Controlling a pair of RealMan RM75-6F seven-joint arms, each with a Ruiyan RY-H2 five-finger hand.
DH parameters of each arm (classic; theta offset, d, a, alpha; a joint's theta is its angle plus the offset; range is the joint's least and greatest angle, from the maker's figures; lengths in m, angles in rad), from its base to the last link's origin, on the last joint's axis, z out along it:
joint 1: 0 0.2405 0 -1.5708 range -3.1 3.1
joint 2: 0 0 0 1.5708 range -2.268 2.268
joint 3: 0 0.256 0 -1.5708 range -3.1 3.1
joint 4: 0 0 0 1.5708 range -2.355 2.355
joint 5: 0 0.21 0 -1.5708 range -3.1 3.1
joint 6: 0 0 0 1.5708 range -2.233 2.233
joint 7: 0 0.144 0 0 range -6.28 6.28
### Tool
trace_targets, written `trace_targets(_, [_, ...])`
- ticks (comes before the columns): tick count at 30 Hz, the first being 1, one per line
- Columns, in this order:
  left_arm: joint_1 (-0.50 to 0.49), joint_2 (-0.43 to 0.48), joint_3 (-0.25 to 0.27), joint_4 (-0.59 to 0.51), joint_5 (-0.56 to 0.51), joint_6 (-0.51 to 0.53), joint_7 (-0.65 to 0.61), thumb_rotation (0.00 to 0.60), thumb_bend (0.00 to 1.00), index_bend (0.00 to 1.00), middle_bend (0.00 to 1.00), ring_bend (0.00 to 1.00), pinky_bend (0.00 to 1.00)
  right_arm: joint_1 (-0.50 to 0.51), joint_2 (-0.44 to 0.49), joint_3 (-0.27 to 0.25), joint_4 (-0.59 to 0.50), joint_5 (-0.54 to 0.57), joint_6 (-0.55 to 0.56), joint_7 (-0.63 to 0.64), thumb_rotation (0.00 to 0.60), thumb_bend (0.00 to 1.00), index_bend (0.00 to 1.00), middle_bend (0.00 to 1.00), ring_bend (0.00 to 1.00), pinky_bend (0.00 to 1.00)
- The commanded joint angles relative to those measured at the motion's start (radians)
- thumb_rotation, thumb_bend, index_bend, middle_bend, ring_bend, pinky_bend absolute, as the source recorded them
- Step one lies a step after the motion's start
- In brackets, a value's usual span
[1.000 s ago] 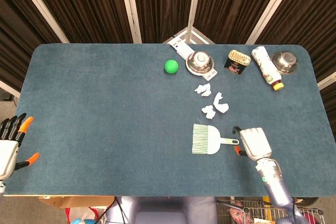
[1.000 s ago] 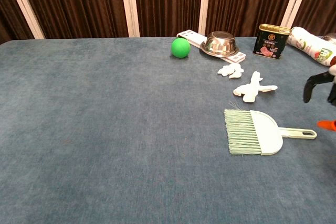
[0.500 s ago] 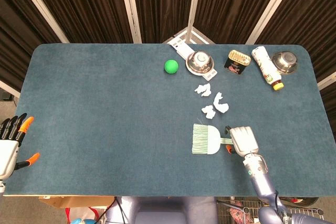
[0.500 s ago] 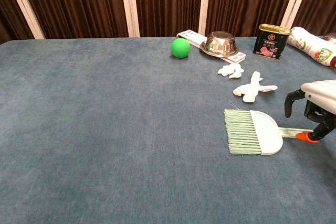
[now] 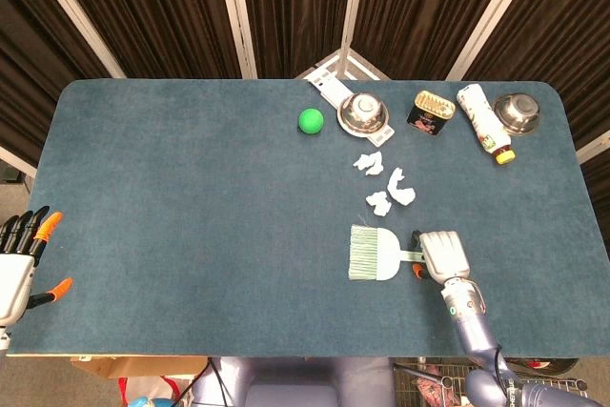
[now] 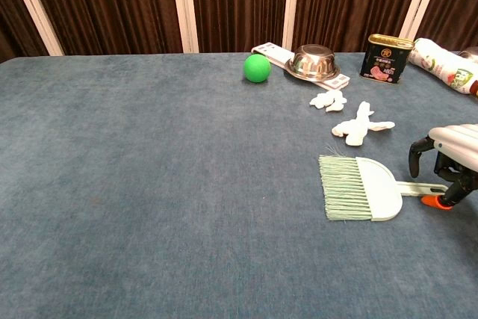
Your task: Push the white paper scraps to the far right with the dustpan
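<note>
the right hand [image 6: 448,162] is curved over the dustpan [image 6: 362,187] handle, lower right, grip unconfirmed; a loose grasp risks slippage before the paper scraps [image 6: 357,128] are reached.

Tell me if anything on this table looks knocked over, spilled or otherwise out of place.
Yes. The white bottle near the far right edge lies on its side instead of standing, between the tin can and a steel bowl. White paper scraps are scattered just beyond the dustpan.
</note>
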Motion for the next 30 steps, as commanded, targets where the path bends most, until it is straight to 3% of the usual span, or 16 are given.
trace_targets(1, [0.000, 0.000, 0.000, 0.000, -0.001, 0.000, 0.000, 0.600, 0.00, 0.00, 0.00, 0.00, 0.00, 0.004, -0.002, 0.000, 0.006, 0.009, -0.003, 0.000, 0.600, 0.26, 0.49, 0.96, 1.00, 0.95])
trace_targets(6, [0.000, 0.001, 0.000, 0.000, -0.001, -0.001, -0.001, 0.600, 0.00, 0.00, 0.00, 0.00, 0.00, 0.010, -0.006, -0.003, 0.014, 0.030, -0.013, -0.008, 0.600, 0.27, 0.49, 0.96, 1.00, 0.95])
trace_targets(11, [0.000, 0.002, -0.001, -0.001, -0.002, -0.001, -0.004, 0.600, 0.00, 0.00, 0.00, 0.00, 0.00, 0.014, -0.008, -0.013, 0.015, 0.051, -0.021, -0.025, 0.600, 0.34, 0.49, 0.96, 1.00, 0.95])
trace_targets(20, [0.000, 0.002, -0.001, -0.001, -0.005, -0.001, -0.005, 0.600, 0.00, 0.00, 0.00, 0.00, 0.00, 0.019, -0.011, -0.019, 0.007, 0.056, -0.014, -0.027, 0.600, 0.48, 0.61, 0.96, 1.00, 0.95])
trace_targets(30, [0.000, 0.002, -0.003, -0.002, -0.008, -0.003, -0.008, 0.600, 0.00, 0.00, 0.00, 0.00, 0.00, 0.028, 0.008, -0.011, -0.015, 0.031, 0.013, -0.019, 0.600, 0.55, 0.73, 0.96, 1.00, 0.95])
